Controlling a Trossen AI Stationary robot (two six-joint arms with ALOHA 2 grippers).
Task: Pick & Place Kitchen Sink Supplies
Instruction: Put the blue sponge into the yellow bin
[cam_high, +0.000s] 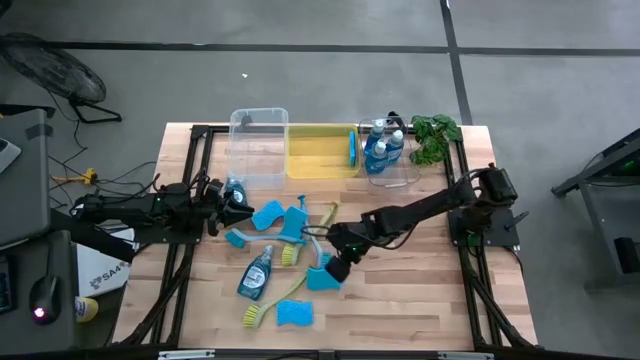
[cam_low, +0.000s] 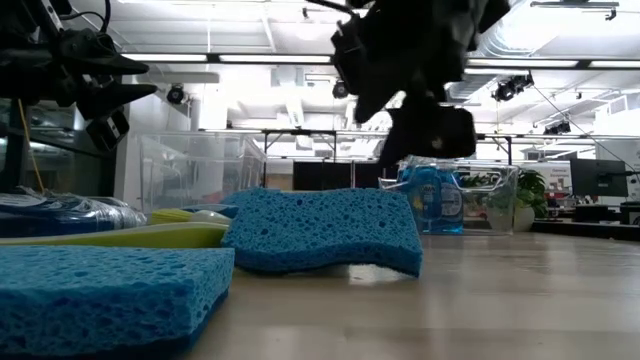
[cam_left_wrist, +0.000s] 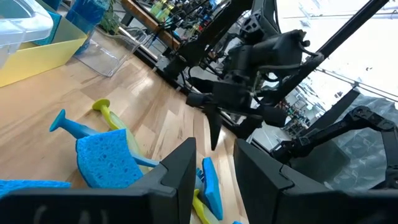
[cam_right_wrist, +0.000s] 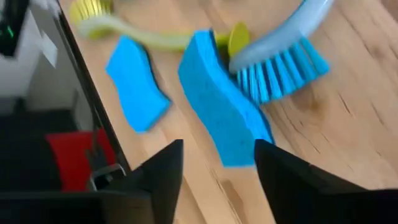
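High view: a blue sponge (cam_high: 322, 277) lies flat on the bench (cam_high: 420, 300), directly under the right hand (cam_high: 340, 266). In the right wrist view this sponge (cam_right_wrist: 222, 107) sits just ahead of the hand's two dark fingers (cam_right_wrist: 155, 177), which stand spread with a clear gap and nothing between them, so the right hand is open and empty. A blue-bristled brush head (cam_right_wrist: 283, 62) touches the far edge of the sponge; a second blue sponge (cam_right_wrist: 135, 83) lies close beside it, apart from it, with a yellow-green brush handle (cam_right_wrist: 155, 38) beyond both.

Second sponge in the high view (cam_high: 294, 314) is past the right hand toward the near bench edge. A soap bottle (cam_high: 255, 273) lies on its side between the two hands, among brushes (cam_high: 290, 240).

Left hand (cam_high: 243, 203) sits across the clutter from the right hand, next to another blue sponge (cam_high: 267, 213). Left wrist view shows its fingers (cam_left_wrist: 180, 171) with a narrow gap; they hold nothing.

Beyond both hands: clear bin (cam_high: 258, 145), yellow bin (cam_high: 318, 152), a clear bin with three soap bottles (cam_high: 384, 150), green plant (cam_high: 434, 135).
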